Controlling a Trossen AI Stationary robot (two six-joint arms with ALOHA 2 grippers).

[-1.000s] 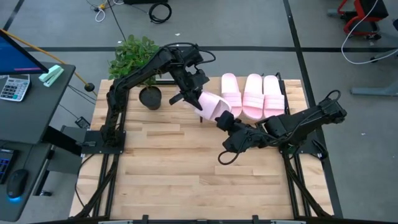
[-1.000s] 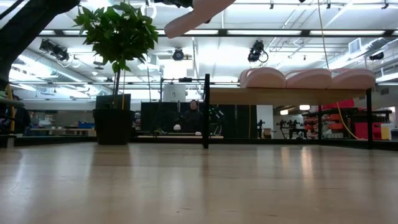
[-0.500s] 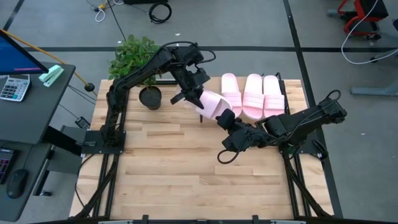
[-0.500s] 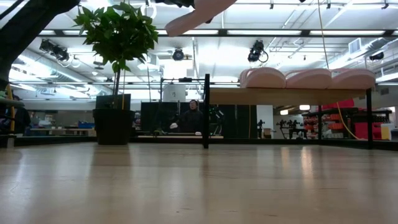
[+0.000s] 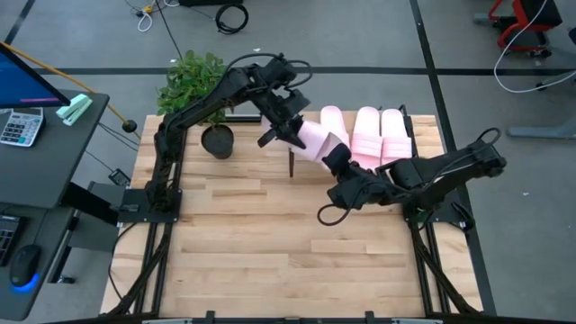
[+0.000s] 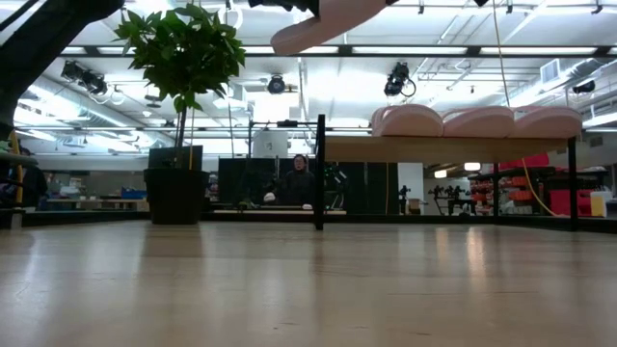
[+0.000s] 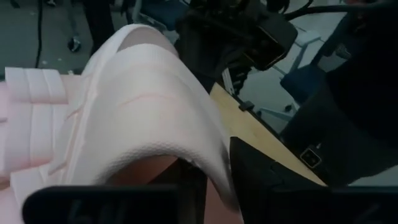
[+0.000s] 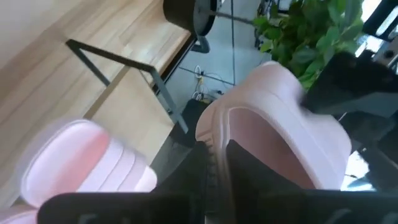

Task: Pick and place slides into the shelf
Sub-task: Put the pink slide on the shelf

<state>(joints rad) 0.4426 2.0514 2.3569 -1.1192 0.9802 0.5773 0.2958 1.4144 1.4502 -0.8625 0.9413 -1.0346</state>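
One pale pink slide (image 5: 317, 140) hangs in the air over the left end of the shelf (image 6: 443, 149); in the low view it shows at the top, slanting (image 6: 328, 17). My left gripper (image 5: 290, 133) is opening at its far-left end, and my right gripper (image 5: 335, 160) is shut on its near-right end. Three more slides (image 5: 367, 135) lie side by side, soles down, on the shelf's top panel. My left gripper has the near edge of the slide's strap band (image 7: 205, 165) between its two fingers, coming slanting down from the table's left. The slide is lifted clear and tilted. How far in the band reaches is hidden by the slide itself. My right gripper pinches the rim of the slide's sole (image 8: 214, 149) at the end nearest it, between its two fingers. It comes from the table's near right, slanting down. The slide stands clear above the shelf panel (image 8: 130, 112).
A potted plant (image 5: 217, 141) stands at the table's far left, close to the left arm. The shelf's black leg (image 5: 291, 162) stands just under the held slide. The near half of the wooden table (image 5: 252, 243) is bare. A person (image 6: 299, 178) sits in the room beyond.
Both grippers have carried the slide a little toward the table's far right, closer to the three slides on the shelf. In the low view the slide has shifted right and lies less steeply.
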